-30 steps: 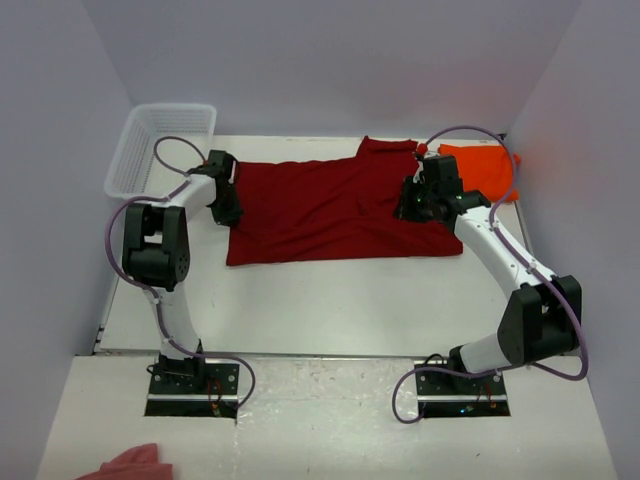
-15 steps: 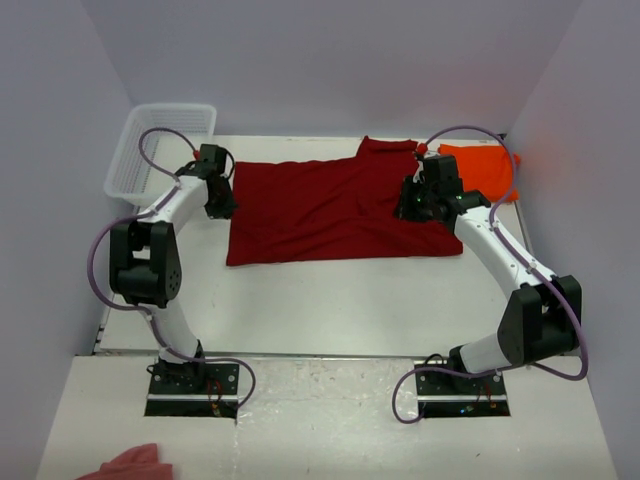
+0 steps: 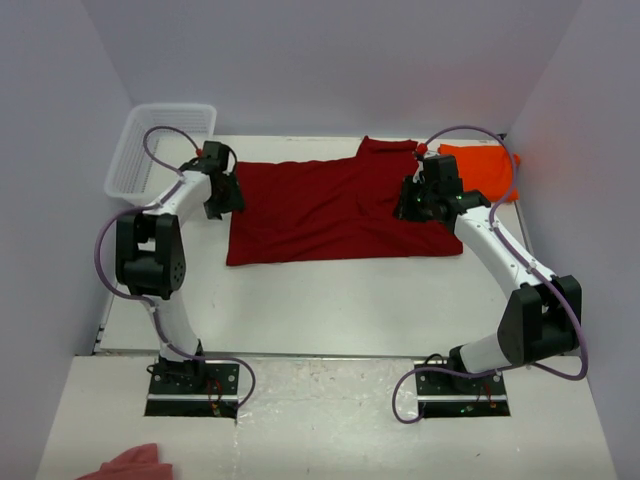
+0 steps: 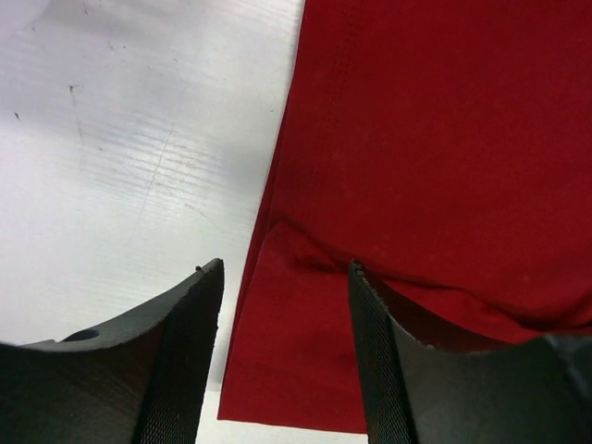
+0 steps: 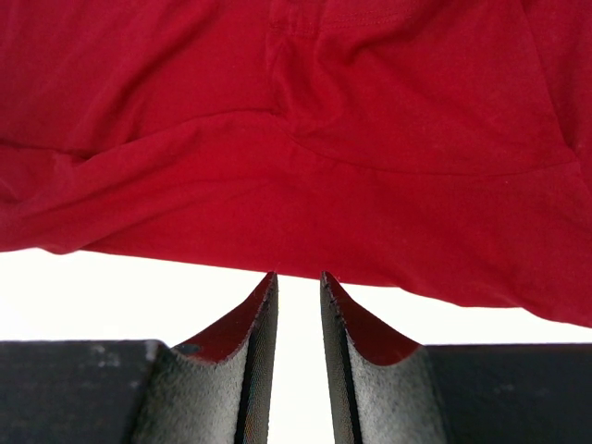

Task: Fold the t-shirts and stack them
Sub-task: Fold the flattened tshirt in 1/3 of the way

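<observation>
The dark red t-shirt (image 3: pixel 340 210) lies spread flat across the back of the table, also seen in the left wrist view (image 4: pixel 444 139) and the right wrist view (image 5: pixel 277 166). The orange t-shirt (image 3: pixel 480 170) is a small folded bundle at the back right, just clear of the red one's far corner. My left gripper (image 3: pixel 222 192) hangs open over the red shirt's left edge, a folded corner of cloth below its jaws (image 4: pixel 287 268). My right gripper (image 3: pixel 412 205) sits at the shirt's right side with its fingers (image 5: pixel 298 276) a narrow gap apart, bare table showing between them.
A white mesh basket (image 3: pixel 160 135) stands at the back left corner. A pale pink cloth scrap (image 3: pixel 135 462) lies at the near left, in front of the arm bases. White walls close the table (image 3: pixel 330 300) on three sides.
My left gripper has gone from shut to open and shifted slightly towards the back along the shirt's left edge. The right arm and both shirts have not moved.
</observation>
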`<state>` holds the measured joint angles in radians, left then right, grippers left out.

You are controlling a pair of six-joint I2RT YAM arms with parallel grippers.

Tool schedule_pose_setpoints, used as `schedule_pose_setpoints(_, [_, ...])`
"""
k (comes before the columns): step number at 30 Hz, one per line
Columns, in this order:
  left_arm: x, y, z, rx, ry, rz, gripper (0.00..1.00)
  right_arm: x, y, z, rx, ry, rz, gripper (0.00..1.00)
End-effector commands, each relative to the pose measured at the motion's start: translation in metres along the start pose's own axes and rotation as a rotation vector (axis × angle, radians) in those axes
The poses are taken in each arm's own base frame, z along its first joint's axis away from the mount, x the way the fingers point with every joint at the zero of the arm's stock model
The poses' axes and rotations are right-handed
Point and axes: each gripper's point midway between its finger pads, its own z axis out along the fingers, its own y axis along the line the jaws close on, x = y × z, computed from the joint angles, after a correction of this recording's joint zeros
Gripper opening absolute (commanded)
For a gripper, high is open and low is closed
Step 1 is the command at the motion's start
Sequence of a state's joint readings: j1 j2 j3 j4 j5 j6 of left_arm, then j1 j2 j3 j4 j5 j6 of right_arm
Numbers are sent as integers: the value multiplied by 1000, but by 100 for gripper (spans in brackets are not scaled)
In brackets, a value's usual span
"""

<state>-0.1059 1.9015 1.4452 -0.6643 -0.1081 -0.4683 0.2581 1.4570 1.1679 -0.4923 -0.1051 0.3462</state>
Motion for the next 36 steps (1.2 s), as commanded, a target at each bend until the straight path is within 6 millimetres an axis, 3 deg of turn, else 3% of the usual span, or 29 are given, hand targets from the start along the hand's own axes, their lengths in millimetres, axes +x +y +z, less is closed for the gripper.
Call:
schedule_pose_setpoints(1, [-2,-5,2,13,0,2,58,-3,8,-1,-38,-17,-8,26])
schedule_pose_setpoints(9, [19,-9,21,22,56,13,50,-2,7,-2,-36,-21,-8,26])
schedule_pose_setpoints(18, [33,-13,23,16,75,36,47,1,5,0,-32,-15,-7,26])
schedule_pose_setpoints(21, [34,-13,22,13,71,36,38,2,6,0,-35,-17,-7,26])
schedule_pose_setpoints(22, [33,-13,23,11,69,36,29,2,5,0,-35,-17,-6,26])
schedule_pose_setpoints(24, [31,-13,23,7,67,36,22,2,6,0,-39,-15,-6,26])
schedule_pose_setpoints(27, [26,-14,22,4,60,33,2,2,6,-1,-39,-15,-6,26])
schedule_pose_setpoints(36, [8,-11,-8,-2,-17,19,0,2,4,1,-26,-15,-5,26])
